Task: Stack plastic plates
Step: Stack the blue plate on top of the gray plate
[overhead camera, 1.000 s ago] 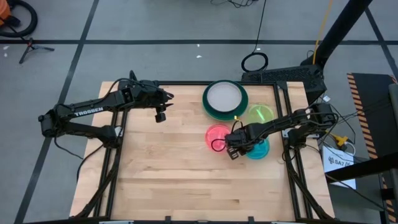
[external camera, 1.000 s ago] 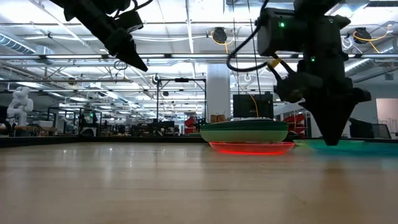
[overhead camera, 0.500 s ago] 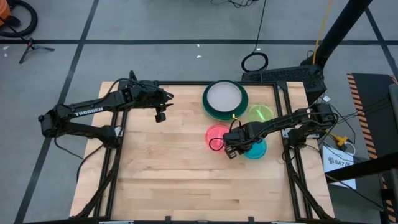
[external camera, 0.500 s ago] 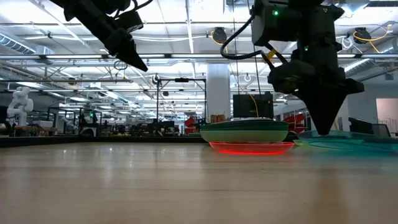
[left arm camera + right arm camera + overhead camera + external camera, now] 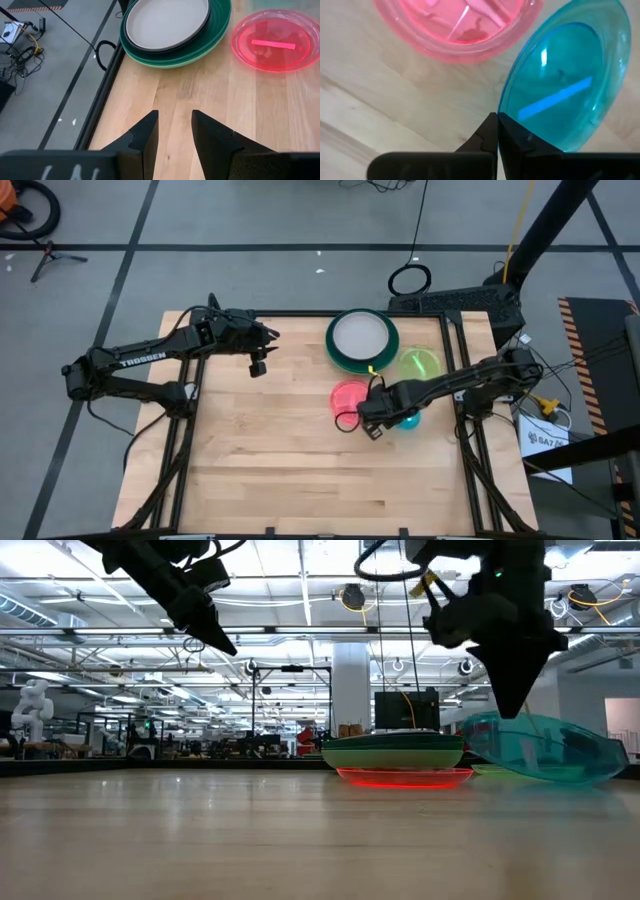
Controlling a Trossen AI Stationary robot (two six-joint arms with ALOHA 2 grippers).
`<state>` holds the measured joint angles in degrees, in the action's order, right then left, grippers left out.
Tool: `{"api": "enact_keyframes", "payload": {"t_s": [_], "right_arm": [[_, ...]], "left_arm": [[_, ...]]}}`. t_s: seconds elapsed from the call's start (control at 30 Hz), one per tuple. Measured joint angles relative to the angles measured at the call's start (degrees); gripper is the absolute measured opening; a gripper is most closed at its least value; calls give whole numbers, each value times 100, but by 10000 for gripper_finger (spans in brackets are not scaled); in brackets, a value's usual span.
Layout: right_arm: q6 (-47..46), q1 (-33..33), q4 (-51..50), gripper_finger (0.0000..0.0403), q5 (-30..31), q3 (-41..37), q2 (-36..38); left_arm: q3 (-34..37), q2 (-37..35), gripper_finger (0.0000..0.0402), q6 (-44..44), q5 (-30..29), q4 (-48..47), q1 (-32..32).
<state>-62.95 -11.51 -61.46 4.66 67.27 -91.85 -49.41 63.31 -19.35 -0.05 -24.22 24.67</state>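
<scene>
My right gripper [image 5: 371, 422] is shut on a translucent blue plate [image 5: 409, 418], which shows tilted in the low view [image 5: 545, 748]. A translucent pink plate [image 5: 348, 395] lies flat on the table just beside it, toward the left. Behind the pink plate, a frosted white plate rests in a dark green plate stack [image 5: 361, 340]. A yellow-green plate [image 5: 420, 363] lies flat near the right edge. My left gripper [image 5: 258, 366] hangs open above the table's far left part, away from all plates. My right gripper pinches the blue plate's rim [image 5: 506, 116] between its two fingers, on the side nearest the pink plate. The fingers [image 5: 513, 705] come from above, pointing down. The plate is tilted, held rim raised and opposite rim [image 5: 612, 758] low; whether that rim touches the table, I cannot tell.
Bare wood fills the table's near half and left side [image 5: 270, 460]. A black frame rail runs along the table's far and right edges [image 5: 450, 330]. Cables and a dark base stand beyond the right edge [image 5: 455, 302].
My right gripper has moved up, raising the blue plate by its held rim. The plate has gone from lying flat on the table to standing tilted, the far rim staying low. My left arm has kept still.
</scene>
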Motion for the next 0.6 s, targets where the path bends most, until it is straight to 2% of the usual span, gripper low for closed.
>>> {"api": "enact_keyframes", "payload": {"t_s": [0.3, 0.6], "right_arm": [[367, -325, -629, 0, 211, 17, 0], [756, -398, -734, 0, 300, 62, 0]], "left_arm": [[0, 0, 124, 50, 2, 71, -2], [0, 0, 124, 66, 2, 80, -2]]}}
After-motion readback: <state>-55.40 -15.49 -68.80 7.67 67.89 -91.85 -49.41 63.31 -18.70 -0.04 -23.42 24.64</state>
